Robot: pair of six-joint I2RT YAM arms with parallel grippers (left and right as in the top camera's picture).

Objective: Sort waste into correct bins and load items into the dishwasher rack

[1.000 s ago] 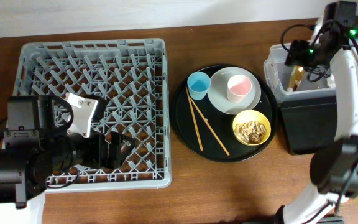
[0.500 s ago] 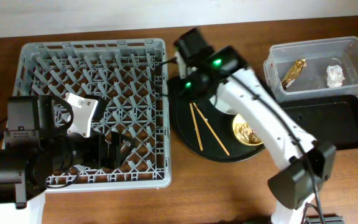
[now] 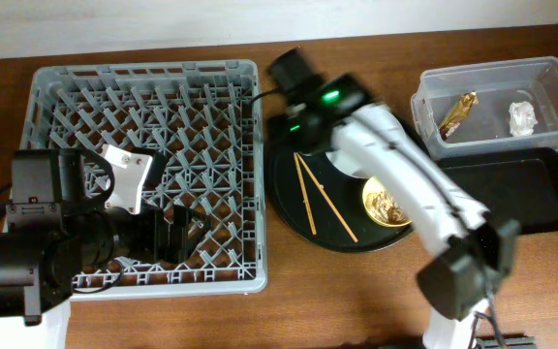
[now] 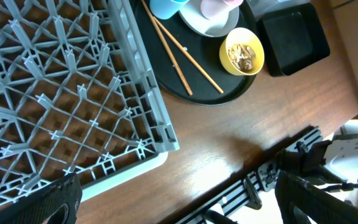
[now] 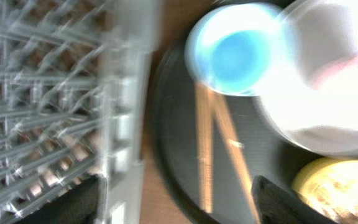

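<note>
Right gripper (image 5: 178,196): fingers spread wide, nothing between them and nothing touched. It hangs over the left part of the round tray (image 5: 166,112), with the chopsticks (image 5: 205,149) directly beneath and the blue cup (image 5: 232,53) just ahead. The wrist view is blurred, so its height above them cannot be told. The wide spread appears chosen to take the cup across its rim; that cup stands upright and looks the likely next pick.

The plate (image 4: 210,25) lies beside the cup with the pink cup (image 4: 219,5) standing on it. The bowl (image 4: 242,51) sits near the tray's front edge and holds the scraps (image 4: 241,55). All of these remain unloaded. The right arm hides the cups and plate from overhead.

Left gripper (image 4: 178,193): also fully spread and empty, parked above the front corner of the rack (image 3: 143,145), apparently to keep clear. The rack holds none of the items.

Waste: the wrapper (image 3: 456,113) and tissue (image 3: 523,117) lie apart in the tub (image 3: 424,121). The black bin (image 3: 511,194) just beside it shows nothing inside, presumably awaiting the scraps.
</note>
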